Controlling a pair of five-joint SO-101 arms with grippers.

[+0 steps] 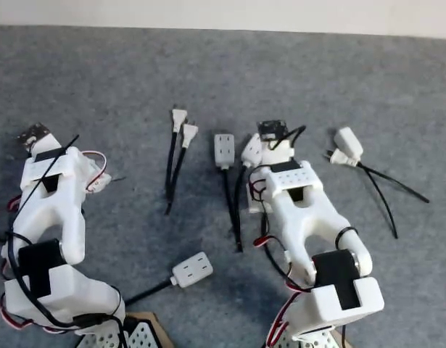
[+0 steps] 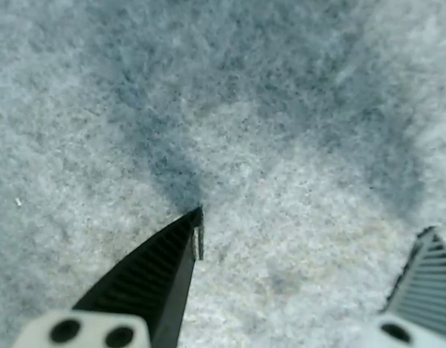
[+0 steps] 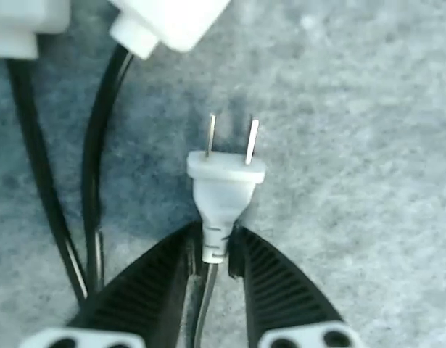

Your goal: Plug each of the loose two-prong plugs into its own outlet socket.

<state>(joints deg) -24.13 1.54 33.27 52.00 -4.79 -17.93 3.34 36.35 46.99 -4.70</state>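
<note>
Right gripper (image 3: 215,235) is clamped on the plug (image 3: 223,185) low on its body. That leaves the prongs free and pointing ahead, near the white socket (image 3: 168,22), probably set up for insertion. Left gripper (image 2: 313,225) has its jaws apart over bare carpet (image 2: 208,87), out of the way.

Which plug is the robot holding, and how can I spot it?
Find the white robot arm on the right of the grey carpet. Its black fingers pinch a small white two-prong plug by the neck, metal prongs pointing away. The other white plugs lie loose, untouched.
</note>
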